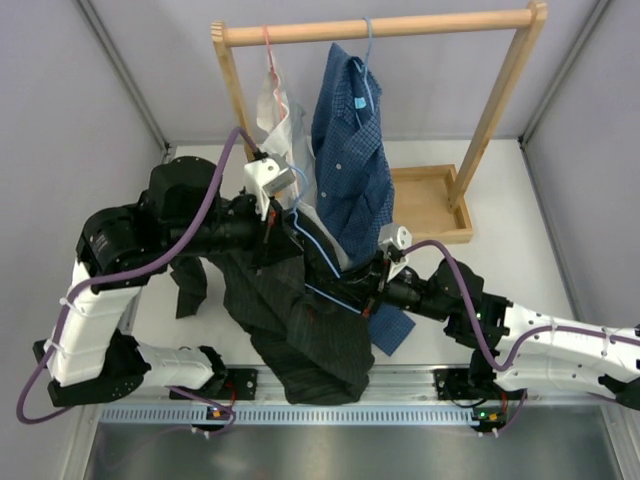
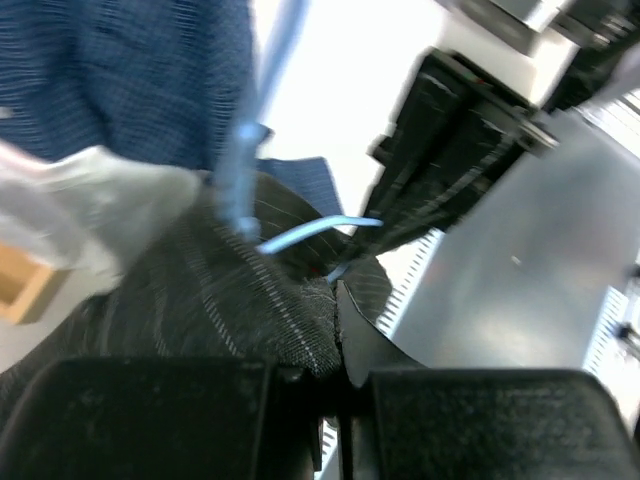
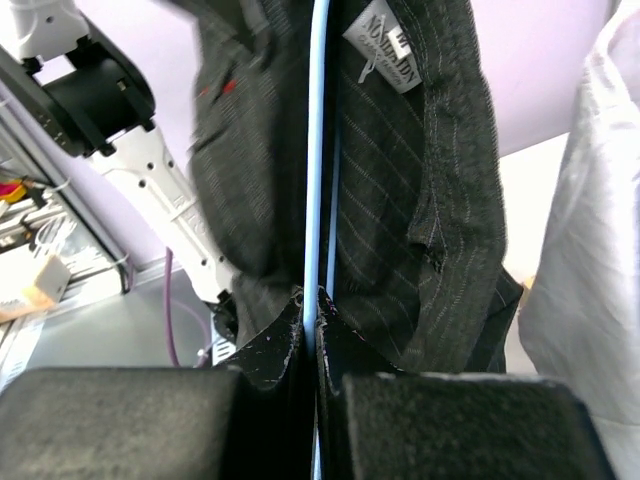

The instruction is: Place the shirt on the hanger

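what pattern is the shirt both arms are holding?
The shirt is black with fine pale pinstripes. It shows best in the right wrist view.

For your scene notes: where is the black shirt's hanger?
Right wrist view, centre: the hanger, pinched by the right end effector, lies against the shirt.

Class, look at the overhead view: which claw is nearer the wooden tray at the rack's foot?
Right. The right claw, shut on the hanger, sits just near-left of the wooden tray; the left claw, gripping the shirt, is farther left.
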